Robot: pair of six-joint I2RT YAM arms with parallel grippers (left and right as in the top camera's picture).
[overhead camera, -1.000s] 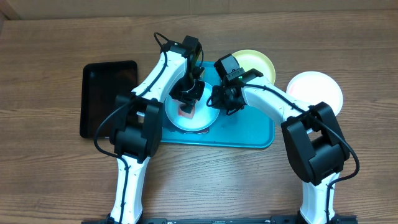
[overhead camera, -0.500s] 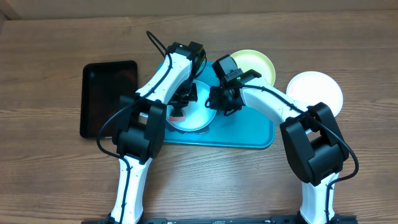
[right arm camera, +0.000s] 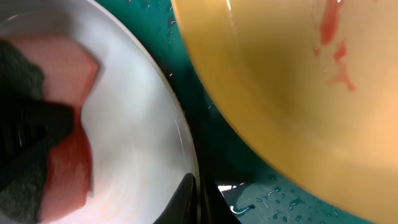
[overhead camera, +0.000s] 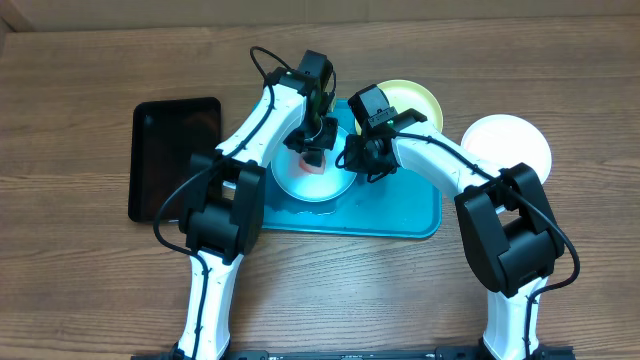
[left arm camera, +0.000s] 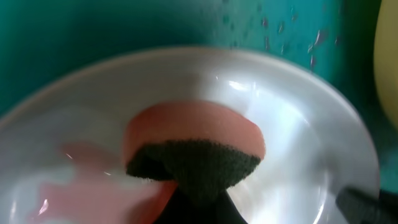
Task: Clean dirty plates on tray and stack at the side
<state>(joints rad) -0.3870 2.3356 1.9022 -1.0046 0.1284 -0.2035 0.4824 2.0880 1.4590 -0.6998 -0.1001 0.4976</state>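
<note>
The white plate with a light-blue rim (overhead camera: 300, 188) lies on the left part of the turquoise tray (overhead camera: 400, 215). My left gripper (overhead camera: 313, 155) is shut on a pink sponge with a dark green pad (left arm camera: 193, 134) and presses it near this plate's middle. My right gripper (overhead camera: 352, 160) is shut on this plate's right rim (right arm camera: 186, 143), with one finger over it and one under it. The pale yellow plate (overhead camera: 412, 100) sits at the tray's back right and bears red smears (right arm camera: 333, 31). The white plate (overhead camera: 507, 145) lies on the table to the right of the tray.
A smaller black tray (overhead camera: 175, 155) lies on the wooden table left of the turquoise tray. Water drops cover the turquoise tray's floor (right arm camera: 280, 199). Both arms reach over the tray.
My left gripper swept the sponge from the plate's middle to its left edge, then back to its middle. My right gripper kept its hold on the rim.
</note>
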